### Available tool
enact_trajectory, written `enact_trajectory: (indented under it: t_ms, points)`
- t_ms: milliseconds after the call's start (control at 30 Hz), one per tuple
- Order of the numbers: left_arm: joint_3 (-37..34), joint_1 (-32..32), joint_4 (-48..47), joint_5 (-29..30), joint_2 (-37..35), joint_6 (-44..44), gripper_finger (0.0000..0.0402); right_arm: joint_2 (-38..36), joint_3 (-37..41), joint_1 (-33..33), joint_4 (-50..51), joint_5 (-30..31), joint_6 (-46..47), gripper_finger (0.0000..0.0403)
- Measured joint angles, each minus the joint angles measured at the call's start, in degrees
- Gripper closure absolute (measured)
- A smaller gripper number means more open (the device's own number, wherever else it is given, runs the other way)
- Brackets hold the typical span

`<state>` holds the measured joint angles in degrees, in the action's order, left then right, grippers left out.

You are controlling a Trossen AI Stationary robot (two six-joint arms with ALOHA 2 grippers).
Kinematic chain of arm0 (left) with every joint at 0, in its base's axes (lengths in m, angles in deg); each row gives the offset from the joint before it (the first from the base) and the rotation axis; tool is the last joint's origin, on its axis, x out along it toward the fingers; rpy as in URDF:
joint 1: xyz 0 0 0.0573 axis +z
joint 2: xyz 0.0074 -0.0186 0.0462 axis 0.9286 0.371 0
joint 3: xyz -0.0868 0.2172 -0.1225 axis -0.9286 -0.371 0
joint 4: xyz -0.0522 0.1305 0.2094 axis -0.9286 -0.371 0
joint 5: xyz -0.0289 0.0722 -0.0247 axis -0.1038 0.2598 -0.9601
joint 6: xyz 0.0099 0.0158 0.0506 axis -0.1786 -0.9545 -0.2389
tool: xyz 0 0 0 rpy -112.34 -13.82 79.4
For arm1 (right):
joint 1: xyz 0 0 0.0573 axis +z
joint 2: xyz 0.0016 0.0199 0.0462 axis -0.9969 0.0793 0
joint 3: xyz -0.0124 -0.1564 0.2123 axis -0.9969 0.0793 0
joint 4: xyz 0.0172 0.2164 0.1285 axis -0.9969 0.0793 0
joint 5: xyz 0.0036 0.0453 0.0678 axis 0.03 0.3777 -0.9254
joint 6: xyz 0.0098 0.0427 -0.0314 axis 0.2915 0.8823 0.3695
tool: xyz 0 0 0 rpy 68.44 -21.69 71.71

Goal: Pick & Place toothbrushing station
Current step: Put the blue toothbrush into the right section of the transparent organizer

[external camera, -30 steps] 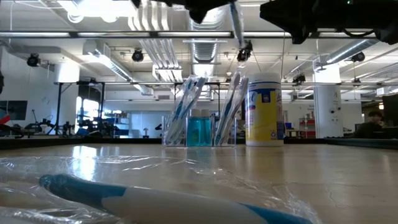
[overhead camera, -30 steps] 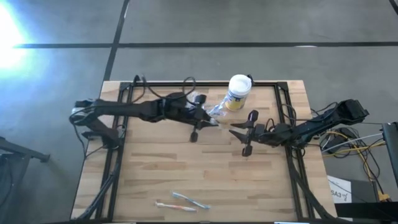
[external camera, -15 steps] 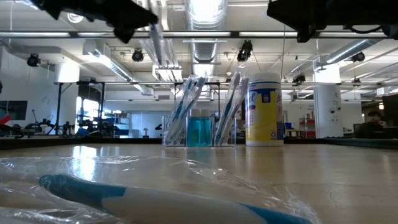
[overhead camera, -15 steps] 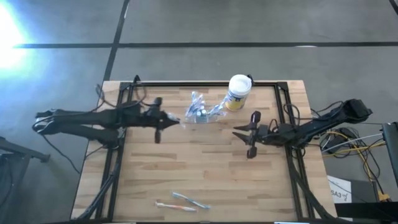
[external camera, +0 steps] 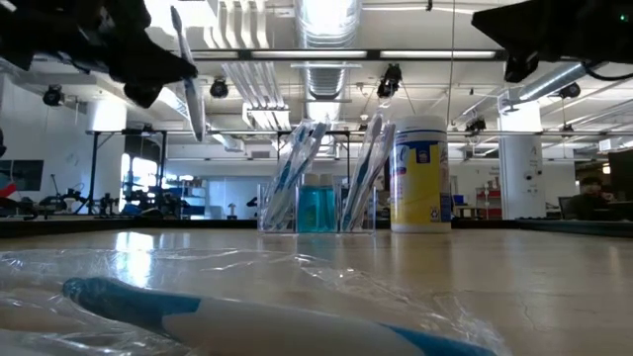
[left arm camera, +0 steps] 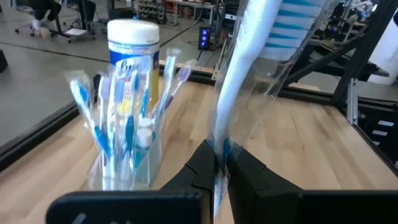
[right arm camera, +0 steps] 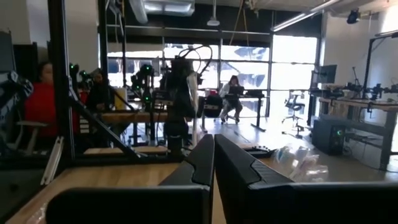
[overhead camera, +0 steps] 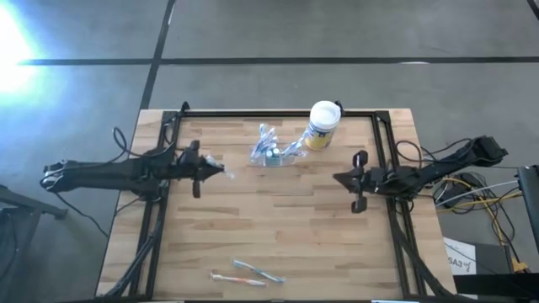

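Note:
The toothbrushing station [overhead camera: 271, 152] is a clear low holder that stands on its base at the table's far middle, with several wrapped toothbrushes in it; it also shows in the left wrist view [left arm camera: 124, 146] and the low view [external camera: 318, 206]. Well to its left, my left gripper [overhead camera: 210, 168] is shut on one wrapped toothbrush [left arm camera: 249, 56], above the table. My right gripper [overhead camera: 338, 178] is shut on nothing, off the table near its right side; its fingers meet in its own view [right arm camera: 214, 158]. My left gripper pinches the wrapped toothbrush between its two fingertips [left arm camera: 205, 163], near the middle of the brush, wrapper and all. The fingers come nearly level from the table's left and lie across the brush. The brush stands nearly upright [external camera: 188, 79], lifted clear of the table.
A white canister with a yellow label [overhead camera: 322, 124] stands just right of the station. Two wrapped toothbrushes [overhead camera: 249, 272] lie near the front edge, one close in the low view [external camera: 247, 321]. A black frame [overhead camera: 278, 114] rims the table.
My left gripper has drawn back from above the station toward the table's left edge and sunk a little, carrying the wrapped toothbrush away from the holder. My right gripper has shut its fingers and pulled back toward the right edge.

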<state>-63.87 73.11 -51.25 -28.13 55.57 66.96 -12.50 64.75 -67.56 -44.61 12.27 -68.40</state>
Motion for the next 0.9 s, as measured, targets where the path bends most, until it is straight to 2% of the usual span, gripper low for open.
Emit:
enact_trajectory:
  t_ms: [333, 533, 633, 767, 900]
  points:
    - [-7.65, 0.00, 0.04, 1.72, -6.20, 0.77, 0.0381, -9.69, 5.20, -0.02, 1.31, 0.04, -0.37, 0.0394]
    - [-11.23, 0.13, 1.14, 2.03, -9.89, 1.32, 0.0381, -10.08, 5.20, -0.02, 1.94, 0.03, 0.00, 0.0394]
    - [-12.49, 0.15, 5.48, 2.42, -10.24, 2.96, 0.0381, -9.90, 5.20, -0.03, 1.94, 0.04, -0.41, 0.0394]
    - [-12.47, 0.17, 17.51, 0.23, -8.05, 4.62, 0.0381, -9.90, 5.20, -0.03, 1.84, 0.07, -1.37, 0.0394]
    - [-7.82, 0.26, 22.23, -1.04, -3.68, 1.29, 0.0381, -9.89, 5.20, -0.04, 1.84, 0.08, -1.03, 0.0394]
